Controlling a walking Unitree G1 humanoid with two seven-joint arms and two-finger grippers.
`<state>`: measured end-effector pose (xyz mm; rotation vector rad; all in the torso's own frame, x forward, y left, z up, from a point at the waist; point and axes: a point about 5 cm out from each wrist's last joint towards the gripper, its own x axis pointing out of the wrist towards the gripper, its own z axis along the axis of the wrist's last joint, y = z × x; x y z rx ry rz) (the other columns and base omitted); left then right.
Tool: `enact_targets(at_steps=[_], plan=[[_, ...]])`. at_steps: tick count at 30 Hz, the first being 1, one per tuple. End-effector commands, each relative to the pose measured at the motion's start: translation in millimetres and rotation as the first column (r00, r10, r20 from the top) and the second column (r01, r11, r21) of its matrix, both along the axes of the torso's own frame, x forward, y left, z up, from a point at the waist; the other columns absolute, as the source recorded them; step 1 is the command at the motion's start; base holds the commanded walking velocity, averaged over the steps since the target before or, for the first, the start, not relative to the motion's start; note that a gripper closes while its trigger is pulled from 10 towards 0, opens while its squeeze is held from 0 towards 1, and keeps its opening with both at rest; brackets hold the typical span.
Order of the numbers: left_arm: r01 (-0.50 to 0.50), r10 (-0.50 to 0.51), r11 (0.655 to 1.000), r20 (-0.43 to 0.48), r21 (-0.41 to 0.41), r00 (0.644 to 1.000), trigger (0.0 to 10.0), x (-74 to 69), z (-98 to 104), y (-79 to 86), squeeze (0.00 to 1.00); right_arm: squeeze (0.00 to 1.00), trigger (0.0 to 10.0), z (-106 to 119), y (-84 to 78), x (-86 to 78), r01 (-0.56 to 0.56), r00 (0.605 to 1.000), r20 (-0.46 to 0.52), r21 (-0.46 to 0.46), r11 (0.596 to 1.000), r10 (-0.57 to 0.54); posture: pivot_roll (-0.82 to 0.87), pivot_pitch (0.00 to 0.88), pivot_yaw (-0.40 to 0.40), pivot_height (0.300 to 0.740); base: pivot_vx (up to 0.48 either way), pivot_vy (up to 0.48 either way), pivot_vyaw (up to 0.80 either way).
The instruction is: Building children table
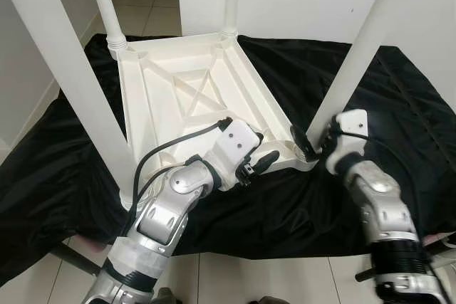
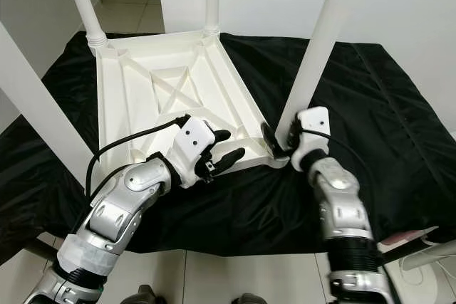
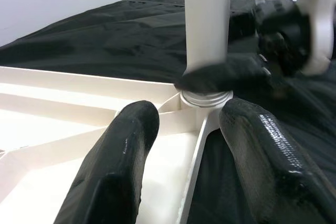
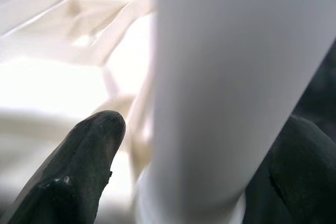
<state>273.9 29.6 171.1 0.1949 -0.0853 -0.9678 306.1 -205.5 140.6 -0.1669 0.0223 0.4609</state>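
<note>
1. Our right gripper point(image 2: 279, 142) has its two black fingers set around the base of the near right white round plastic leg point(image 2: 313, 55), one finger on each side, open around it just above the socket.
2. Our left gripper point(image 2: 224, 149) rests over the near edge of the upturned white ribbed plastic tabletop point(image 2: 160, 97), fingers spread and holding nothing.
3. That tabletop lies upside down on a black cloth point(image 2: 399, 119) spread over a table on the tiled floor point(image 2: 214, 275), with four legs standing up from its corners.
4. We judge the step in hand to be seating or tightening the near right leg in its corner socket.
5. To do it well, we should keep the leg upright, turn it squarely about its own axis, and let the left gripper press the tabletop down so it does not spin or slide on the cloth.
6. We cannot tell how far the leg is already seated: the right gripper covers the joint.
7. All four legs run out of the top of the eye views, and the right wrist view is blurred at close range.
</note>
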Motion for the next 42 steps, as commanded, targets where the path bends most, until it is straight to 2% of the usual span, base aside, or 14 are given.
enact_targets(at_steps=[1,5,10,17,18,19,20,32,33,34,42], plan=[[-0.007,0.007,1.000,-0.001,-0.011,1.000,10.0,0.6,2.2,0.0,0.00,0.00,10.0,-5.1,3.0,0.7,-0.081,0.996,-0.026,-0.005,0.997,0.080,-0.04,0.000,-0.001,0.740,0.000,0.000,0.00],[-0.008,0.008,1.000,0.002,-0.009,1.000,10.0,1.5,3.0,0.4,0.00,0.00,10.0,-5.4,2.1,5.3,-0.146,0.989,-0.040,-0.027,0.989,0.145,-0.04,0.000,0.002,0.740,0.000,0.000,0.00],[-0.007,0.007,1.000,0.008,-0.009,1.000,10.0,2.7,4.5,0.2,0.00,0.00,10.0,0.3,5.8,21.3,-0.198,0.980,-0.033,-0.058,0.979,0.196,-0.04,0.000,0.004,0.740,0.000,0.000,0.00],[-0.009,0.009,1.000,0.014,-0.010,1.000,10.0,4.0,6.3,0.0,0.00,0.00,10.0,4.6,3.5,31.6,-0.208,0.978,-0.031,-0.071,0.976,0.206,-0.03,0.000,0.002,0.740,0.000,0.000,0.00],[-0.010,0.010,1.000,0.016,-0.010,1.000,10.0,4.2,6.5,-0.1,0.00,0.00,7.1,3.6,3.2,32.7,-0.214,0.977,-0.037,-0.074,0.974,0.211,-0.03,0.000,0.001,0.740,0.000,0.000,0.00],[-0.010,0.011,1.000,0.017,-0.010,1.000,10.0,4.2,6.7,-0.2,0.00,0.00,3.0,1.5,2.9,33.1,-0.219,0.975,-0.048,-0.074,0.973,0.216,-0.03,0.000,0.001,0.740,0.000,0.000,0.00],[-0.011,0.011,1.000,0.018,-0.010,1.000,10.0,4.4,6.7,-0.2,0.00,0.00,0.0,-0.8,1.8,33.6,-0.220,0.975,-0.055,-0.083,0.972,0.216,-0.03,0.000,0.001,0.740,0.000,0.000,0.00],[-0.010,0.010,1.000,0.017,-0.008,1.000,10.0,3.7,6.3,-0.3,0.00,0.00,0.0,-14.4,-4.7,28.8,-0.221,0.972,-0.089,-0.058,0.974,0.215,-0.03,0.000,-0.001,0.740,0.000,0.000,0.00],[-0.009,0.009,1.000,0.016,-0.008,1.000,10.0,3.7,6.1,-0.4,0.00,0.00,6.8,-15.5,-5.0,28.2,-0.211,0.974,-0.091,-0.052,0.976,0.205,-0.03,0.000,-0.001,0.740,0.000,0.000,0.00],[-0.009,0.009,1.000,0.016,-0.008,1.000,10.0,3.6,6.0,-0.6,0.00,0.00,10.0,-15.5,-3.9,27.6,-0.199,0.977,-0.084,-0.039,0.979,0.196,-0.03,0.000,-0.003,0.740,0.000,0.000,0.00],[-0.011,0.011,1.000,0.015,-0.009,1.000,10.0,2.6,5.4,-0.3,0.00,0.00,10.0,-14.4,0.0,28.9,-0.119,0.992,-0.047,0.007,0.993,0.120,-0.03,0.000,-0.012,0.740,0.000,0.000,0.00]])
